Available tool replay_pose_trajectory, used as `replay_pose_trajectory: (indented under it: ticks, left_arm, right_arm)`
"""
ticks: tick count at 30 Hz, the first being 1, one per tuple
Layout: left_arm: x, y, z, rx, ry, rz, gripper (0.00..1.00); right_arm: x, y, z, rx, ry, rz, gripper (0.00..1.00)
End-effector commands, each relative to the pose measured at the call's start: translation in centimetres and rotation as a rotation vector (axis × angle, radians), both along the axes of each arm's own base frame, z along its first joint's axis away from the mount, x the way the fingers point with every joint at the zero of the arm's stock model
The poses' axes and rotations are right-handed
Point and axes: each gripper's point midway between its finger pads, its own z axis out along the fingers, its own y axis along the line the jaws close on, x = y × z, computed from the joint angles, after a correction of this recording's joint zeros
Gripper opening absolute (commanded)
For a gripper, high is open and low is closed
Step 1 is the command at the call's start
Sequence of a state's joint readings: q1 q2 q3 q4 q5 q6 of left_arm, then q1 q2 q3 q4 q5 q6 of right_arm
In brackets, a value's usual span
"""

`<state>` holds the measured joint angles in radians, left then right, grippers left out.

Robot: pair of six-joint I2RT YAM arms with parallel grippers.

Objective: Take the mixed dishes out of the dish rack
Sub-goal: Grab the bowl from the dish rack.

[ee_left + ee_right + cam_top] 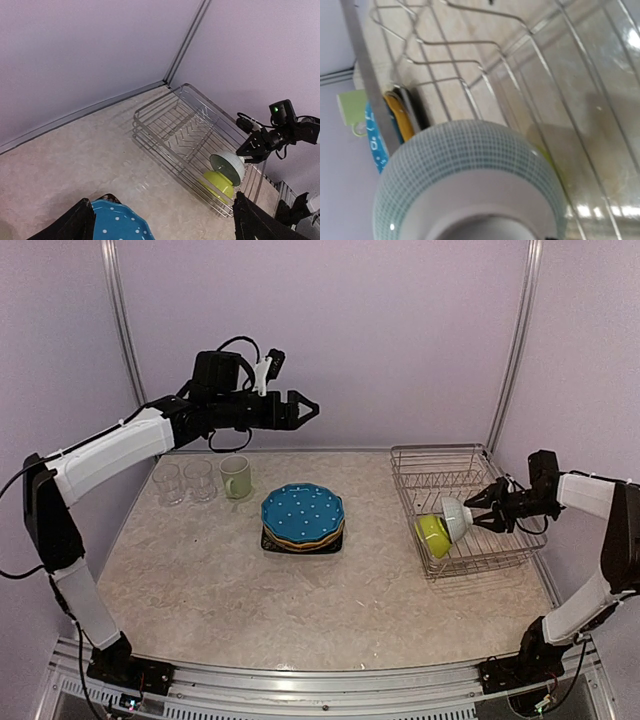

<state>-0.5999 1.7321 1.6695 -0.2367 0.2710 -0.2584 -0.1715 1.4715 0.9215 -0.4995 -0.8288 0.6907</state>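
Sitting on edge in the lower-left corner of the dish rack (452,468), right of frame, the white bowl (456,517) leans vs the lime bowl (432,534). R gripper (487,506), fingers half-closed, grips the white bowl by its foot. L gripper (308,410), fingers wide apart, hangs upper centre-left. A tabletop (375,510) strip separates the plate stack (302,518) from the rack's left edge.

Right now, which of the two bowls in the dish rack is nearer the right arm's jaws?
The white bowl with the teal grid pattern, held in the jaws of the right gripper; the lime bowl lies beyond it.
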Motion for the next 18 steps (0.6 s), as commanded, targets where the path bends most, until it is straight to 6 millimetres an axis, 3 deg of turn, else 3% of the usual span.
replay_pose_trajectory:
  ticks: [1, 11, 18]
  left_arm:
    - [-2.6, -5.7, -1.6, -0.106, 0.112, -0.235, 0.90]
    - [-6.4, -13.3, -4.7, -0.256, 0.270, -0.530, 0.79]
    - [-6.6, -16.7, -7.9, -0.296, 0.336, -0.592, 0.76]
  right_arm:
    - [1.3, 0.0, 4.0, 0.051, -0.134, -0.014, 0.31]
    - [1.9, -0.1, 5.3, 0.065, -0.187, -0.029, 0.31]
    - [2.4, -0.1, 6.3, 0.086, -0.215, -0.044, 0.30]
